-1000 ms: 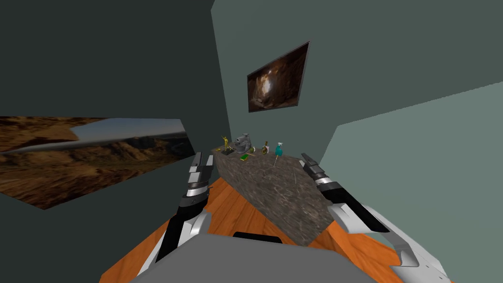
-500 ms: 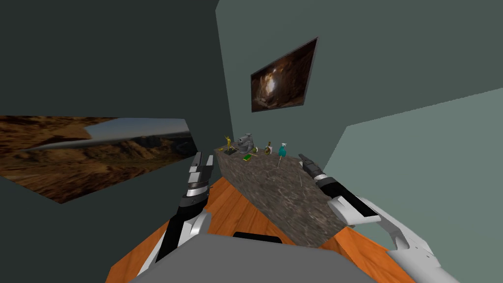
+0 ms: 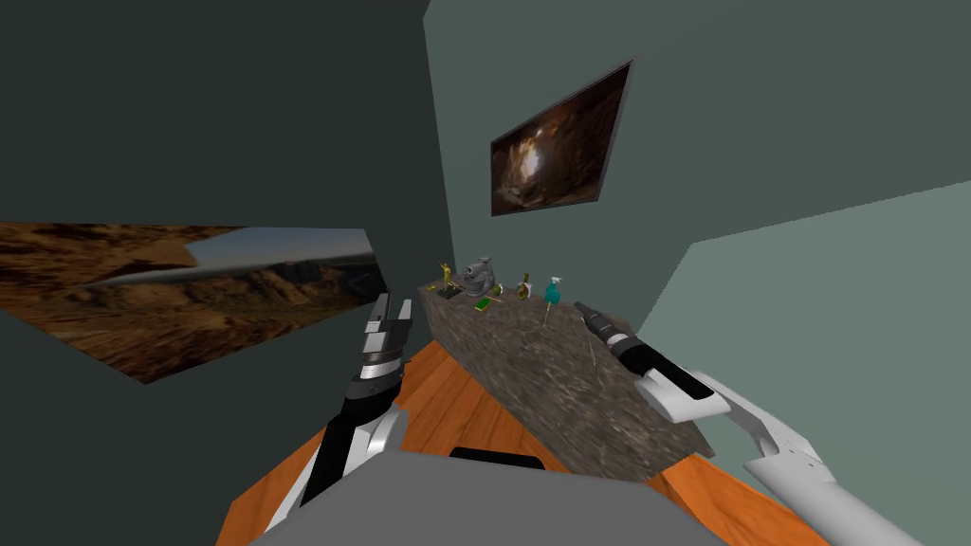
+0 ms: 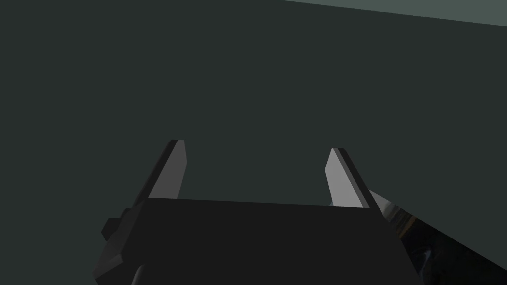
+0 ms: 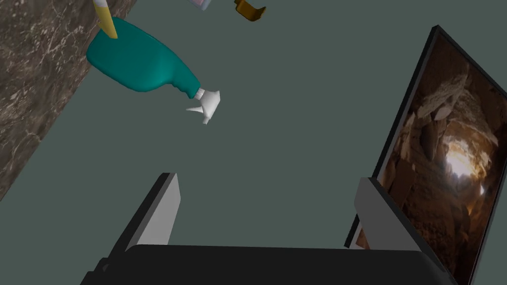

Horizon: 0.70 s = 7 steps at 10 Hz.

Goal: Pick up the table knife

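One thin pale table knife (image 3: 594, 354) on marbled table (image 3: 531, 372), left gripper (image 4: 257, 145), right gripper (image 5: 267, 176) both spread

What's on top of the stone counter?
At its far end: gold figurine, grey object, green item, brown bottle, teal spray bottle. Nearer, a thin sliver, maybe the knife. Right arm covers one edge.

spray btl (image 3: 553, 290) on counter (image 3: 531, 379) far end | knife (image 3: 595, 353) prob mid-top | R hand (image 3: 579, 306) at R edge

brown object (image 5: 250, 10) far ahead of right claw (image 5: 267, 180) cut by edge, yellow item (image 5: 106, 22) cropped too, overlapping teal spray bottle (image 5: 141, 67), wall picture (image 5: 445, 163) cropped beside claw, far clutter (image 3: 479, 282) on bench (image 3: 531, 379) too small to name
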### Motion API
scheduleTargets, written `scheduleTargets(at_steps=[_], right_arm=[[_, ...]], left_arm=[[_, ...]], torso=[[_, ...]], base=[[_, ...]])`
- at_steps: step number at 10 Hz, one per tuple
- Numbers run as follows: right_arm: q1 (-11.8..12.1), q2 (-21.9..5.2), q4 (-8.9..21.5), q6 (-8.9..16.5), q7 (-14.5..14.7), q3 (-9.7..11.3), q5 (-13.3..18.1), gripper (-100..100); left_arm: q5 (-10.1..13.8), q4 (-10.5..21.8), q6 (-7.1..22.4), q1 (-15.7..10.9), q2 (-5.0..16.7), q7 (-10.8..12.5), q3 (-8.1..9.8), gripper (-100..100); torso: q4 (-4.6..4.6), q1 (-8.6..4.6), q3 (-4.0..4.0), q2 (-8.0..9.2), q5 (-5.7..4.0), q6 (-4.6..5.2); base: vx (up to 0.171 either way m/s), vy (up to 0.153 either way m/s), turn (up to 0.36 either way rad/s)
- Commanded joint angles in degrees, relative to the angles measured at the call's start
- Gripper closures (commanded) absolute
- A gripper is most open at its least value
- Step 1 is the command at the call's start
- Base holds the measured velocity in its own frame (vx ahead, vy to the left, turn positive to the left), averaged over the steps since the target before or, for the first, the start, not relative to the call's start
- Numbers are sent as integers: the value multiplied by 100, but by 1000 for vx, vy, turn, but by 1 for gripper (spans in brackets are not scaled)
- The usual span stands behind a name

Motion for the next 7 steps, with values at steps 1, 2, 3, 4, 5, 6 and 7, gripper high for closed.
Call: scheduleTargets(at_steps=[1, 2, 3, 4, 5, 6, 7], right_arm=[[-179, -276, 280, 286, 179, 170, -92, -100], [-179, -276, 280, 422, 179, 170, -92, -100], [-286, -440, 442, 609, 298, 289, -142, -100], [-286, -440, 442, 695, 298, 289, -142, -100], [-389, -596, 598, 880, 417, 414, -184, -100], [-389, -596, 598, 970, 417, 414, -184, -100], [-486, -742, 748, 1202, 534, 544, -221, -100]], left_arm=[[0, 0, 0, 0, 0, 0, 0, 0], [0, 0, 0, 0, 0, 0, 0, 0], [0, 0, 0, 0, 0, 0, 0, 0], [0, 0, 0, 0, 0, 0, 0, 0], [0, 0, 0, 0, 0, 0, 0, 0], [0, 0, 0, 0, 0, 0, 0, 0], [0, 0, 0, 0, 0, 0, 0, 0]], torso=[[0, 0, 0, 0, 0, 0], [-1, 2, -2, -4, 0, -1], [-1, -3, -1, -2, 0, 2], [-1, -5, -2, -3, -1, 1], [0, -7, 0, 0, -1, 2], [0, -6, 0, 0, -1, 1], [0, -9, 1, 2, -3, 3]], base=[[32, 50, 79], [28, 36, 29], [28, 31, 39], [22, 23, 22], [23, 26, 56], [19, 18, 17], [19, 17, 30]])
